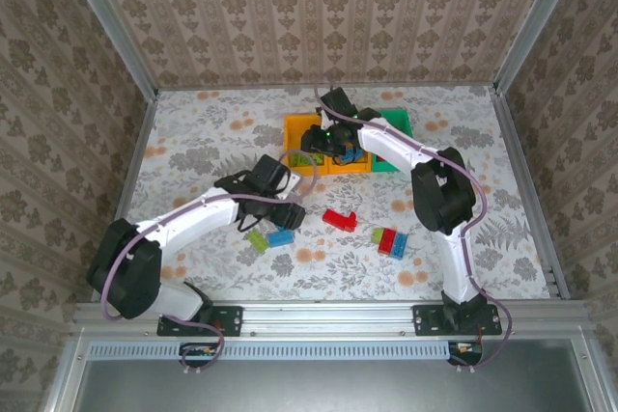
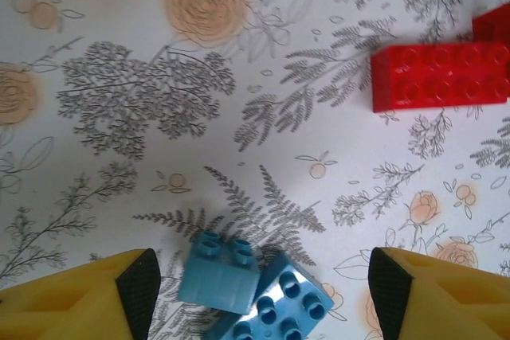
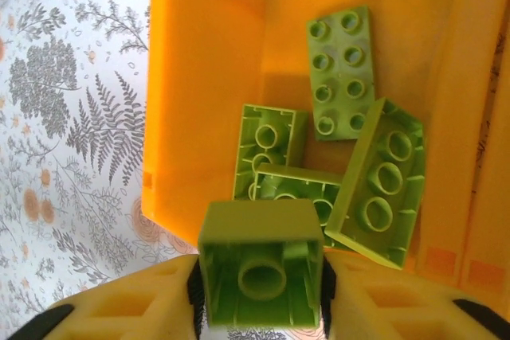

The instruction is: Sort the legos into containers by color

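Floral-print desk [image 1: 193, 151], patterned wallpaper on three sides, both arm bases bolted at the near rail. I list items from my end outward.

1. Left fingers [image 2: 137, 286]: spread wide, gripping nothing, low over the cloth. Two blue legos [image 2: 219, 272] lie touching each other in the gap between them, one tipped on its side and one studs-up. I judge the wide spread is meant to straddle one of the pair for a pick.

2. Lime green lego [image 1: 256, 239]: loose on the desk just beside the blue pair. Unsorted.

3. Red legos [image 1: 338, 219]: two touching, a little beyond and to the right of the left fingers. Unsorted.

4. Mixed cluster [image 1: 391, 241]: red, lime green and blue pieces pressed together, close to the right arm. Unsorted.

5. Right fingers [image 3: 119, 308]: letting go of a single lime green brick [image 3: 260, 272], its hollow underside turned to the wrist camera, over the rim of an orange-yellow container [image 3: 199, 77]. I judge it is released there so that it drops in with its own colour.

6. Lime green pile [image 3: 343, 69]: four pieces inside that container, one flat and studs-up, the others underside-up, one of them leaning. Sorted.

7. Far row: two orange-yellow bins [image 1: 297, 132] and a green container [image 1: 396, 123] side by side, the green one at the right end. I cannot tell which orange-yellow bin the right fingers are over, nor what the other two hold.
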`<state>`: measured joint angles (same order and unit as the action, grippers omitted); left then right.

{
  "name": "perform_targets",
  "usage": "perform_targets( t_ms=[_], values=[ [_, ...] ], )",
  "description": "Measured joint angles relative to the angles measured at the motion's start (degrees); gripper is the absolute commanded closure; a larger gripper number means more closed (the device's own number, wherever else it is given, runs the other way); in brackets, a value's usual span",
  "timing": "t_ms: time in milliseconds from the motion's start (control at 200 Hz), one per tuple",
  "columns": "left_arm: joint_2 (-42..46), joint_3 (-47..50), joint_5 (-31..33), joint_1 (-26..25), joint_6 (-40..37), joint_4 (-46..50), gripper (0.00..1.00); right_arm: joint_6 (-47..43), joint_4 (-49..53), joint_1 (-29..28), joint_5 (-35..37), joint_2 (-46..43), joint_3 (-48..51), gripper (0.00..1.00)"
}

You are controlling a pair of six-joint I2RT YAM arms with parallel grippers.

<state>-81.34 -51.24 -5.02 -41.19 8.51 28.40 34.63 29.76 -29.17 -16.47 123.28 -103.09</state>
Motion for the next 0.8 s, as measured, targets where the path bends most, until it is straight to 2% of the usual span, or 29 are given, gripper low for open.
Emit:
perform_targets(
  t_ms=[210, 455, 570, 800],
  values=[
    [-1.2, 0.2, 2.4, -1.6, -0.4, 1.7, 0.33, 0.2, 1.4, 0.1, 0.2, 0.1, -0.5, 0.38],
    [-2.7, 0.2, 5.3, -1.6, -0.5, 3.2, 0.37, 0.2, 1.1, 0.1, -0.2, -0.9, 0.1, 0.33],
    [-5.4, 0.1, 5.6, -1.6, -0.5, 3.8, 0.41, 0.2, 0.0, 0.2, -0.3, -4.0, 2.5, 0.32],
    [-7.6, -1.3, 6.0, -1.5, -0.5, 5.6, 0.42, 0.2, -1.7, 1.7, -0.3, -10.9, 6.4, 0.31]
  ],
)
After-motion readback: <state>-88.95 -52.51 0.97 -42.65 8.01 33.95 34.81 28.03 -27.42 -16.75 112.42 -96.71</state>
